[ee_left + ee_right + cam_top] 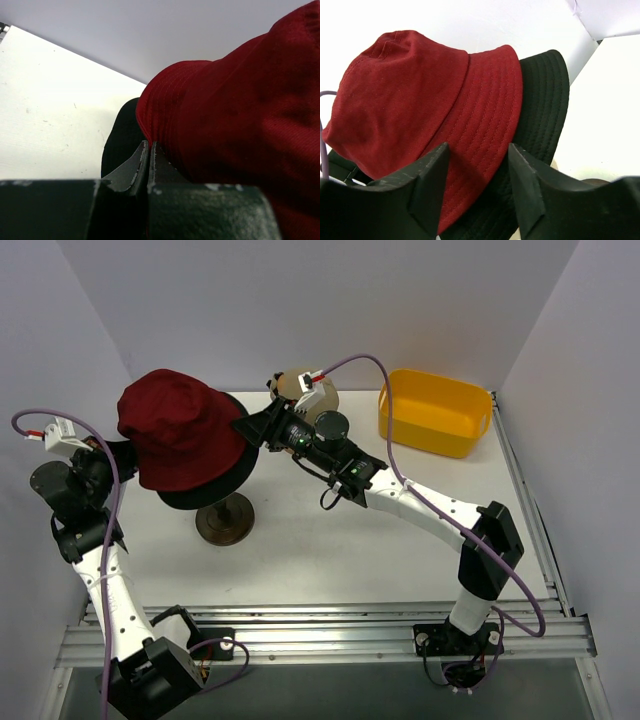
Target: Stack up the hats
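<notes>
Dark red bucket hat (180,430) sits over black bucket hat (205,498) on stand (224,522). My left gripper (149,147) closed, apparently pinching red brim. Right gripper (479,147) open, straddling brim. I recommend an even downward pull and squaring the crown before release.

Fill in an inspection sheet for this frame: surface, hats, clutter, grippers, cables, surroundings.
Surface: white table.
Job's things: dark red bucket hat sits over black bucket hat on the wooden stand; other hats: nothing seen.
Clutter: yellow bin at back right; cream mannequin head partly hidden behind the right wrist.
Grippers: left gripper shut at the red brim's edge, pinch unclear; right gripper open, jaws astride the red brim.
Cables: purple cable loops from each wrist.
Surroundings: white walls on three sides; metal rail along the near edge.
</notes>
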`<control>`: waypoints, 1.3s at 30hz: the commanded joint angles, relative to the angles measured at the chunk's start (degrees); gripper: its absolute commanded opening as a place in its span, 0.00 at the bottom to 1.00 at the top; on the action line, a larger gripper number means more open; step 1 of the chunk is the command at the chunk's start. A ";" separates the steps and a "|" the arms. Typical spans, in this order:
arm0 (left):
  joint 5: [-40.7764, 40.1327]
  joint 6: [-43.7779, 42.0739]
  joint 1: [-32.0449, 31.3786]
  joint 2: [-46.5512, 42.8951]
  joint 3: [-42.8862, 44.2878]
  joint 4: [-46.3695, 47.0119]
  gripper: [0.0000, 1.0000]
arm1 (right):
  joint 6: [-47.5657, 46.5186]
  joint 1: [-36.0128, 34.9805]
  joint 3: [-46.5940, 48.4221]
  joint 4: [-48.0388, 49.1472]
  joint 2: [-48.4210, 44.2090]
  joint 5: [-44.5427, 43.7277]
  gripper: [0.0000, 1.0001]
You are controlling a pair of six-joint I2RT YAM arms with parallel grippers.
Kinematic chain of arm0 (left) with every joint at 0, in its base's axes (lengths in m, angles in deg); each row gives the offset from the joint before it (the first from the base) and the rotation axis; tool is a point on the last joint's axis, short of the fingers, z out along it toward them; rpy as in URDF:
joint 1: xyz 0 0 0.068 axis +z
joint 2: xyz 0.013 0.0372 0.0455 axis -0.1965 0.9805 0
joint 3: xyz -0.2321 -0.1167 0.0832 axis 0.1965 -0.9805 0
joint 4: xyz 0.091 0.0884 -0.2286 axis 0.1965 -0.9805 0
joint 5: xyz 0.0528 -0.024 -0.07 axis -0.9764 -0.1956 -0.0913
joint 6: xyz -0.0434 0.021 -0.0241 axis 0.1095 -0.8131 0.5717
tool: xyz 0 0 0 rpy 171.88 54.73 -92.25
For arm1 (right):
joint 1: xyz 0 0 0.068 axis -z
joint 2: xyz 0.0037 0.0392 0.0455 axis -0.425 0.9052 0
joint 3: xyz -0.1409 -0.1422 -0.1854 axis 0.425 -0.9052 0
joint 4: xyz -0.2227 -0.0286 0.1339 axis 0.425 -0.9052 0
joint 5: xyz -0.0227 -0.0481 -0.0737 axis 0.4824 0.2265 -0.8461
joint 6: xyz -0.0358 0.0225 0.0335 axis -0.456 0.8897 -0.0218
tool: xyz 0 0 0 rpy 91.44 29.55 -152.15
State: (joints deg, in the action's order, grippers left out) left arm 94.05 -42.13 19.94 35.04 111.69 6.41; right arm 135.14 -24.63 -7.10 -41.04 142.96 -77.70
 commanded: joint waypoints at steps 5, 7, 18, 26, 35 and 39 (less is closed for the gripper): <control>0.55 -2.46 -2.53 -0.14 -2.60 -11.93 0.02 | 0.92 -0.85 1.46 4.93 0.77 0.68 0.28; 0.11 -2.90 -2.61 -0.32 -2.68 -12.46 0.02 | 1.01 -0.85 1.37 4.93 1.04 0.42 0.19; -2.08 -1.23 -3.05 -0.14 -5.05 -12.91 0.02 | 1.19 -0.76 1.37 4.67 1.83 -0.46 0.00; -4.02 1.23 -4.98 0.55 -8.31 -10.10 0.02 | -0.04 -0.32 -0.30 3.61 1.39 -2.22 0.00; -7.71 3.78 -6.30 0.56 -11.82 -7.11 0.03 | -2.06 0.47 -2.23 1.68 0.78 -3.98 0.00; -8.42 4.57 -6.57 1.08 -13.31 -5.53 0.02 | -3.12 0.47 -2.76 1.06 0.69 -4.51 0.00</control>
State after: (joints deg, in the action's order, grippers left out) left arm 84.46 -36.41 14.95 33.44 103.06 13.41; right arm 135.01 -24.50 -8.02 -37.80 144.56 -80.25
